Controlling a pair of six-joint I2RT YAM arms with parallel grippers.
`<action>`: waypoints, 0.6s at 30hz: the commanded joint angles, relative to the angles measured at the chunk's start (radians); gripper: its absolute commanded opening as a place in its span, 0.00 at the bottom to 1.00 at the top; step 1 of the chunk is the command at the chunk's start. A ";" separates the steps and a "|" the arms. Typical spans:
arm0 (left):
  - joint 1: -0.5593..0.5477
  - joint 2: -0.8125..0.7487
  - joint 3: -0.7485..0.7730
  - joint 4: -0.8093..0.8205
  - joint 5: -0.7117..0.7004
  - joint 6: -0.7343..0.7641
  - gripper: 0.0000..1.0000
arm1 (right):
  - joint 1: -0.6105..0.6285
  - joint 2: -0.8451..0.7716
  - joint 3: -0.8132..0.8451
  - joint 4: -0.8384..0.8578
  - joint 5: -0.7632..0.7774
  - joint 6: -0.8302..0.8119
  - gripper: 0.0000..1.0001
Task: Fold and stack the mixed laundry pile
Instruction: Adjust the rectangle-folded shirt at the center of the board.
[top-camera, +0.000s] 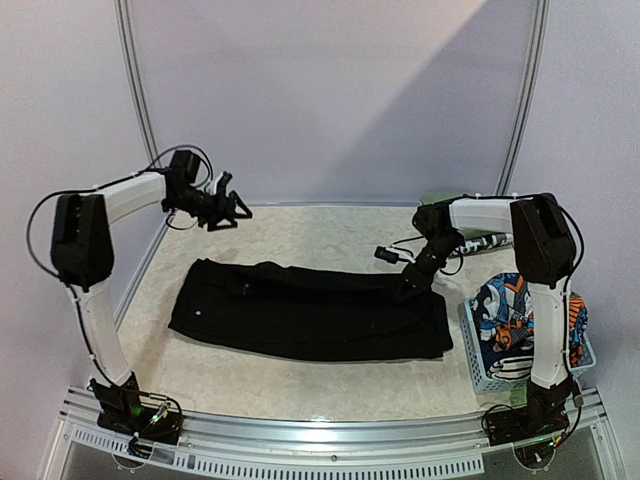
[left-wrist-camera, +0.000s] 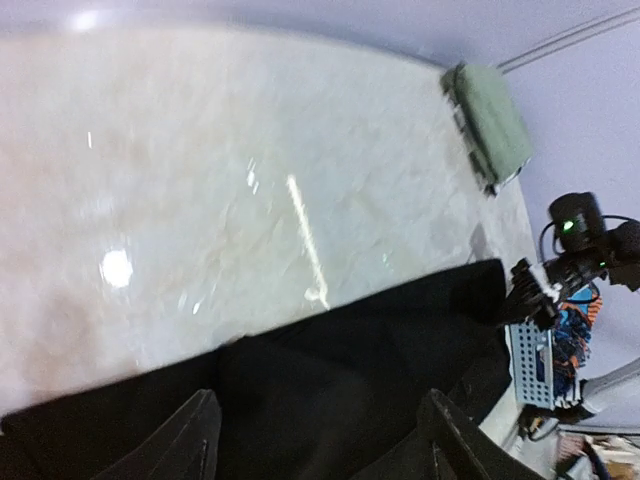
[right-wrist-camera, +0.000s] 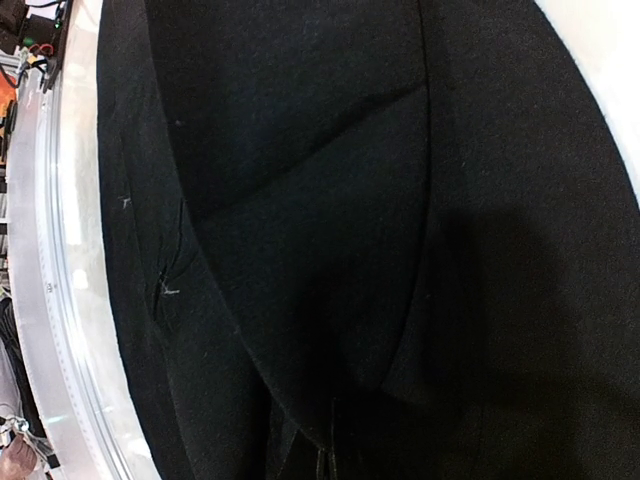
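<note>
The black garment (top-camera: 310, 310) lay flat just left of the basket (top-camera: 478, 372), apparently mid-fold.
The left gripper (top-camera: 232, 205) hung empty, jaws apart, above the garment's end farthest from the basket. The right gripper (top-camera: 408, 285), jaws together, sat on the corner nearest it; whether it pinched cloth was unclear. The next fold likely needed both grippers on the edges.

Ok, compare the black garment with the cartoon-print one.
The black garment lies spread flat on the table; the cartoon-print garment sits bunched in the basket. The black garment is plain; the cartoon-print garment is orange, blue and white. Both are soft cloth.
</note>
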 joint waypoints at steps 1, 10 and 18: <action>-0.059 -0.207 -0.164 0.238 -0.274 -0.004 0.71 | -0.002 0.046 0.028 -0.020 -0.028 -0.004 0.00; -0.253 -0.494 -0.619 0.348 -0.794 -0.128 0.71 | -0.002 0.055 0.031 -0.022 -0.032 0.002 0.00; -0.330 -0.642 -0.889 0.493 -0.928 -0.367 0.70 | -0.002 0.063 0.034 -0.028 -0.033 0.005 0.00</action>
